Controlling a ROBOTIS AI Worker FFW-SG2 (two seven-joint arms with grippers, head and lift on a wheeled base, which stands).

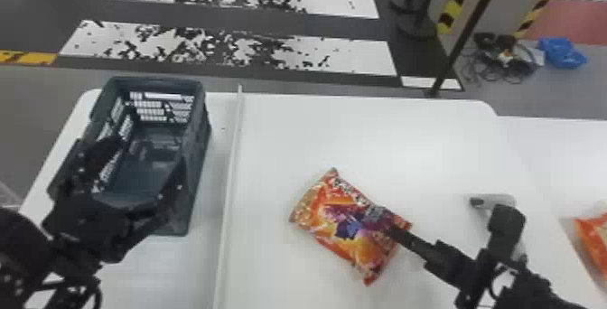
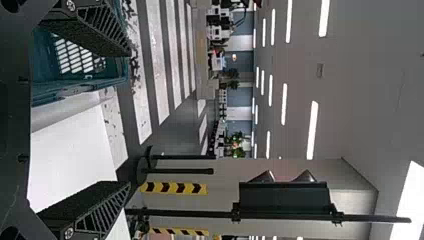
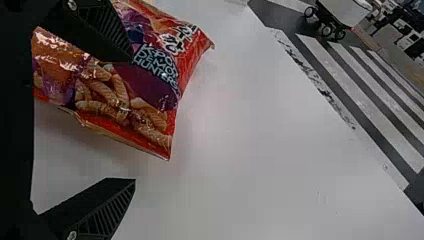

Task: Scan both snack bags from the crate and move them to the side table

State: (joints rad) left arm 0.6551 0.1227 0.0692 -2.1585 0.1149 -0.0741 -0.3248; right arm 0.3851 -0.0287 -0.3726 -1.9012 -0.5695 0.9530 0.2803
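Snack bag (image 1: 336, 222) lies on the bench (image 1: 289, 141), one finger of our right end effector (image 1: 445, 224) over it — that end effector gapes wide, gripping nothing. Our left end effector (image 1: 144, 163) is also spread wide and holds nothing, above the near part of the crate (image 1: 196, 159). Farther out, we see another orange bag (image 1: 597, 240) at the head view's right edge — on the side bench (image 1: 564, 159).

Pale lettering (image 3: 157, 65) stands on the snack bag (image 3: 145, 97).
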